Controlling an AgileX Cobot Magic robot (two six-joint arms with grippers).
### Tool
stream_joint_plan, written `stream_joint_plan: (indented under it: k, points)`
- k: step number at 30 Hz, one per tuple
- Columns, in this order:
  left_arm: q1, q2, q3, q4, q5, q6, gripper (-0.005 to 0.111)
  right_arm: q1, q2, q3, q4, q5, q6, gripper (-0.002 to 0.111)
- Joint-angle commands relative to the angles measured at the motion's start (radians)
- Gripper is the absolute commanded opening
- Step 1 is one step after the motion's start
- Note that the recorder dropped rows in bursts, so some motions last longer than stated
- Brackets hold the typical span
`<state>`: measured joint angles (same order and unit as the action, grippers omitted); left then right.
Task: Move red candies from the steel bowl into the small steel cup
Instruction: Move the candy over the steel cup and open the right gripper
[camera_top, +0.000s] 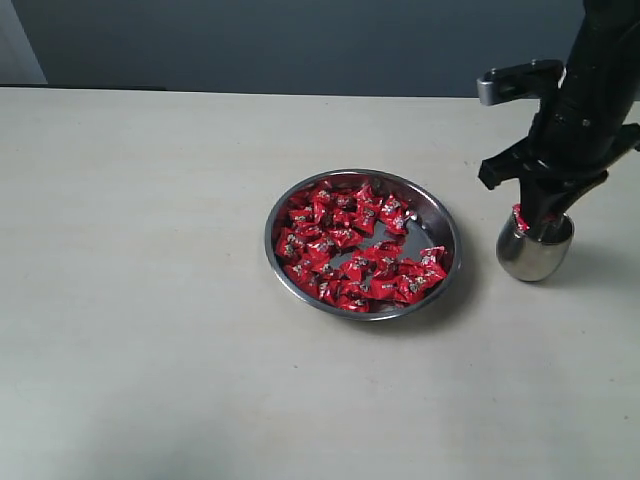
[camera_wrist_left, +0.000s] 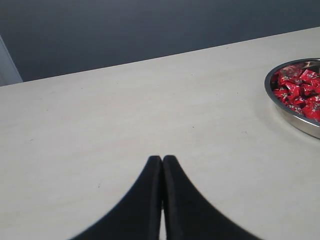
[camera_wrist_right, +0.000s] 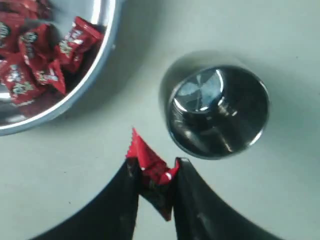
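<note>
Candy (camera_wrist_right: 148, 164) pinched by right gripper (camera_wrist_right: 156, 171) at small steel cup (camera_top: 533, 258) rim | red candies (camera_top: 350, 245) in steel bowl (camera_top: 269, 240), left of cup | left gripper (camera_wrist_left: 162, 161) fingers pressed together

Right arm (camera_top: 590, 90) pointing down, right fingers (camera_wrist_right: 200, 210) pinching a red candy (camera_wrist_right: 148, 162), left fingers (camera_wrist_left: 142, 205) pressed together

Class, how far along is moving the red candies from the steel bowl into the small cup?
Done: nothing yet; the small steel cup shows a bare bottom. In hand: the right gripper pinches one red candy by the cup's rim. Left: the red candies piled in the steel bowl.
</note>
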<state>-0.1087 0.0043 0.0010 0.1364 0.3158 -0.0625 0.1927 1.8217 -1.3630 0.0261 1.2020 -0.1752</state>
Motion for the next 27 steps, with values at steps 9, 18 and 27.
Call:
stream_joint_plan:
  k: [9, 18, 27]
  points:
    - [-0.003, -0.004, -0.001, -0.001, -0.006, -0.006, 0.000, -0.087, 0.011, 0.032, -0.020, -0.159, 0.030, 0.004]
    - [-0.003, -0.004, -0.001, -0.001, -0.006, -0.006, 0.000, -0.100, 0.043, 0.032, -0.016, -0.163, 0.041, 0.005]
    - [-0.003, -0.004, -0.001, -0.001, -0.006, -0.006, 0.000, -0.100, 0.043, 0.032, -0.026, -0.156, 0.041, 0.036]
